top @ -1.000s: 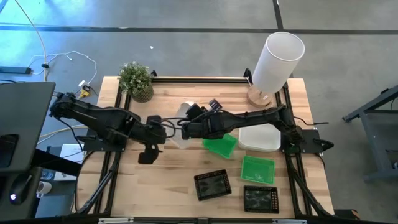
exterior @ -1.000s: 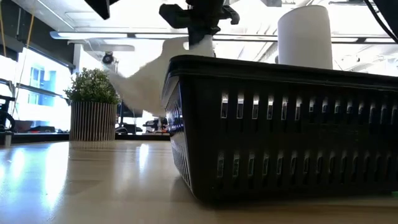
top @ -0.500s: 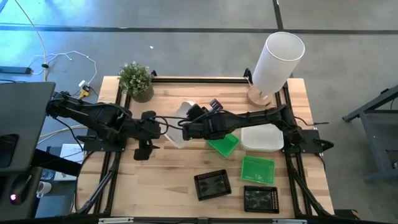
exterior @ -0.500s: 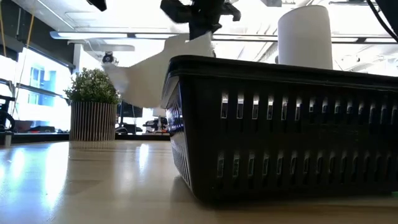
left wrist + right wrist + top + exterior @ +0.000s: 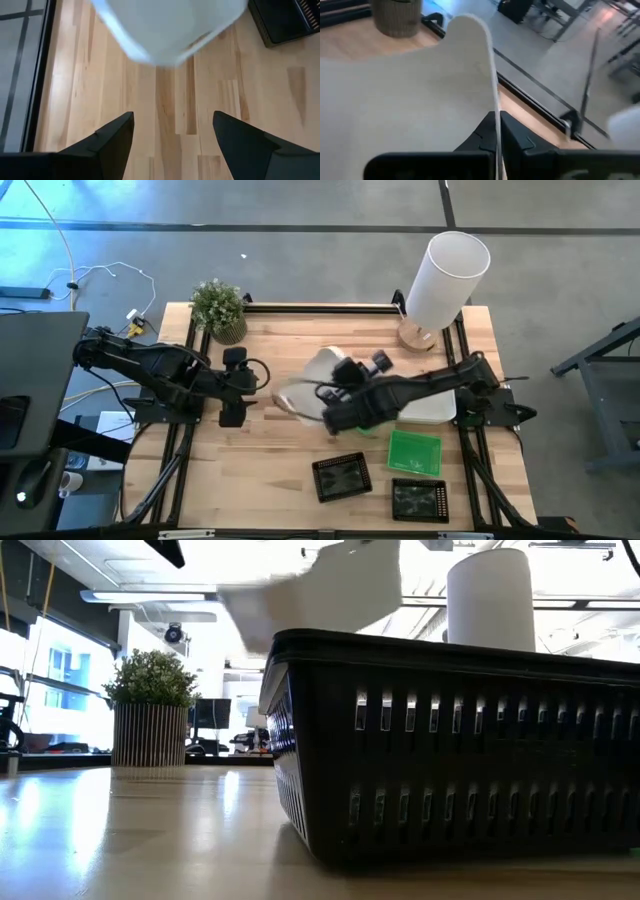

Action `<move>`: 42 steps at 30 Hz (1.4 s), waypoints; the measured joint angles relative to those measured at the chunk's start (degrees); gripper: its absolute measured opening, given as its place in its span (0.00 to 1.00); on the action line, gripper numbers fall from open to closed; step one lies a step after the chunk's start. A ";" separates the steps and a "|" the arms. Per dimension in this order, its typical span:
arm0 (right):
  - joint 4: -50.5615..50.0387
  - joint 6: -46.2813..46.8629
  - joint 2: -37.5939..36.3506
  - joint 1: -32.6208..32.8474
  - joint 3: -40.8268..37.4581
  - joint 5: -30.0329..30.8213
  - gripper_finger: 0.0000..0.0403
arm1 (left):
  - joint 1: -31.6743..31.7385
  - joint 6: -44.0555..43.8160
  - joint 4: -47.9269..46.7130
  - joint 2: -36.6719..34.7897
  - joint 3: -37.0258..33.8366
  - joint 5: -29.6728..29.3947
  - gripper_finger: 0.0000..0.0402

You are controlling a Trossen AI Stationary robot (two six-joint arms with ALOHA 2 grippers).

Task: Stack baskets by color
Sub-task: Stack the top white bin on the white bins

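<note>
The right tool (image 5: pixel 318 394), its fingers pinched together on the rim of a white basket (image 5: pixel 308 385), carried that basket in the air above the middle of the counter (image 5: pixel 270 470). The resting white basket (image 5: pixel 435 406), the likely drop-off, lay partly under the carrying arm, on the side away from the tall white cylinder (image 5: pixel 445 278). The left tool (image 5: pixel 233 388) waited with fingers spread apart on the carried basket's opposite side, nearer the potted plant (image 5: pixel 219 307), so the right arm looked far better placed to finish the stack.
</note>
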 joint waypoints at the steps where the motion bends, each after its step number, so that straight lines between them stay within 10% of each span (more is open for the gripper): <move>1: -2.99 3.68 -0.14 0.87 0.00 0.53 0.00 | 0.00 0.00 -0.02 0.00 0.00 0.00 0.64; 17: -2.82 13.31 -10.45 6.62 -12.75 4.88 0.00 | -0.31 -1.49 -0.02 0.07 -0.02 0.49 0.64; 42: -2.83 70.11 -46.02 20.88 -60.21 -6.20 0.00 | -0.31 -1.49 -0.11 0.09 -0.04 0.50 0.64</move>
